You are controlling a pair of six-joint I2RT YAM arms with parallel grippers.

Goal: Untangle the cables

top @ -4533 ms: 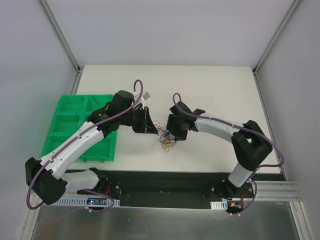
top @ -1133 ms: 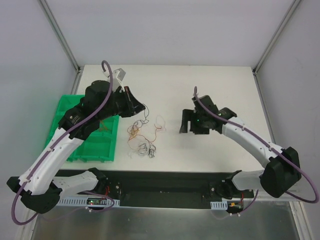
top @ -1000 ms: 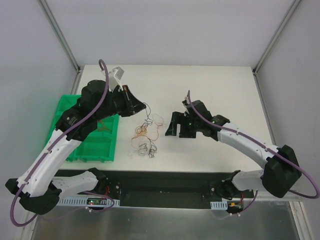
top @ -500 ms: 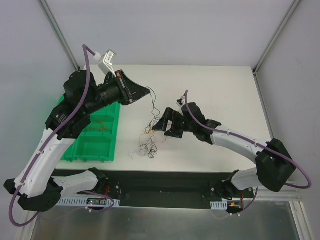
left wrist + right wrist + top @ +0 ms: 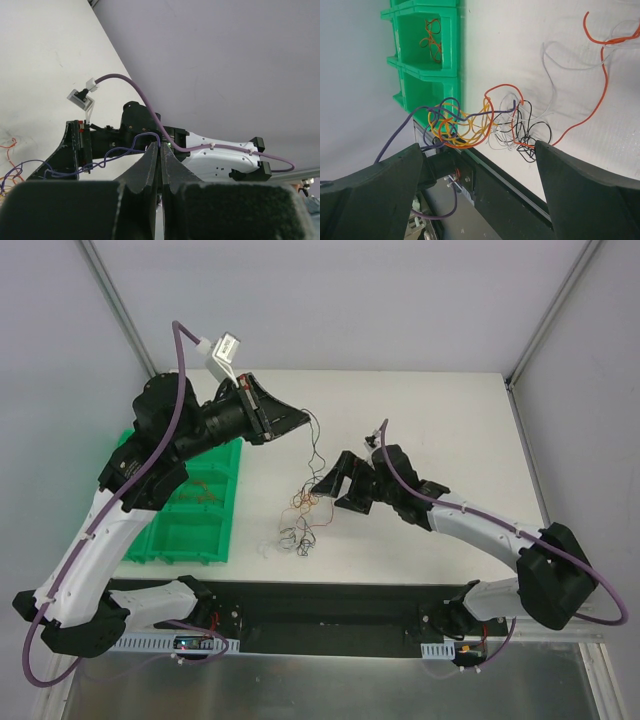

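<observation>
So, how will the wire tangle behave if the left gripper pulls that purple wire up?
Likely floppy: the purple wire bends in loose curves below the left gripper. The wire tangle looks light and interlooped, so it would probably drag along.

The cables (image 5: 470,125) are thin wires in smooth, faintly shiny plastic sheathing: orange, yellow, purple, black and white. Under them the desk (image 5: 440,410) is matt white, finely pebbled up close. The tray (image 5: 435,72) beside the cables is bright green plastic with a slight gloss. My right tool (image 5: 479,147) and left tool (image 5: 160,150) are matt black plastic, a bit grainy. My arms (image 5: 480,525) wear smooth white shells, and their hoses (image 5: 178,350) look like rubbery purple.
</observation>
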